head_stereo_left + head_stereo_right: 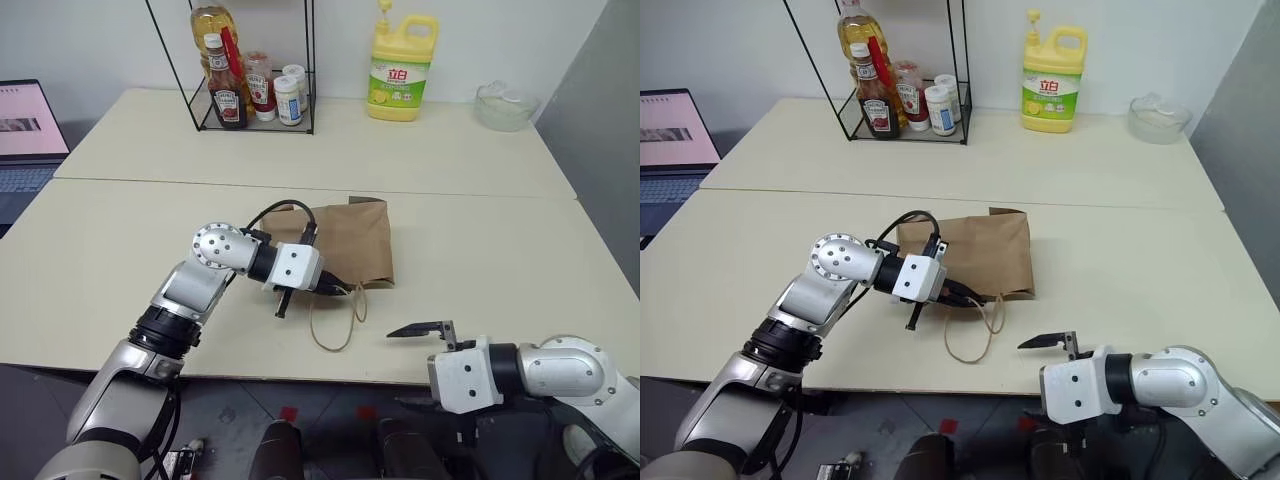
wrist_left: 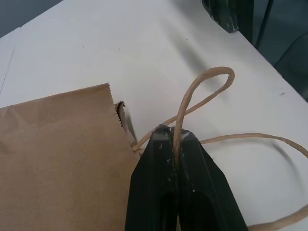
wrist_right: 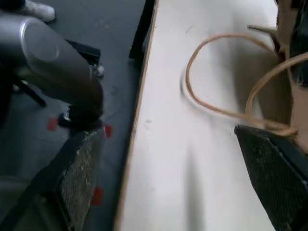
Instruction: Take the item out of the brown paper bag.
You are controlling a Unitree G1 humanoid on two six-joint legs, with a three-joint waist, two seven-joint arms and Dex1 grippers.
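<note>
The brown paper bag (image 1: 350, 240) lies flat on the table, its mouth toward the front edge. One twisted-paper handle (image 2: 202, 91) is pinched between the fingers of my left gripper (image 2: 174, 137), which is shut on it just in front of the bag's mouth (image 1: 335, 288). The other handle loop (image 1: 335, 325) rests on the table. My right gripper (image 1: 425, 365) stands open at the table's front edge, right of the loops, with one finger (image 1: 420, 328) over the tabletop and nothing between its fingers. The item is hidden.
At the back stand a black wire rack (image 1: 250, 100) with sauce and oil bottles, a yellow detergent jug (image 1: 400, 70) and a glass bowl (image 1: 505, 105). A laptop (image 1: 25, 130) is at the far left. The table's front edge (image 3: 137, 120) runs beside my right gripper.
</note>
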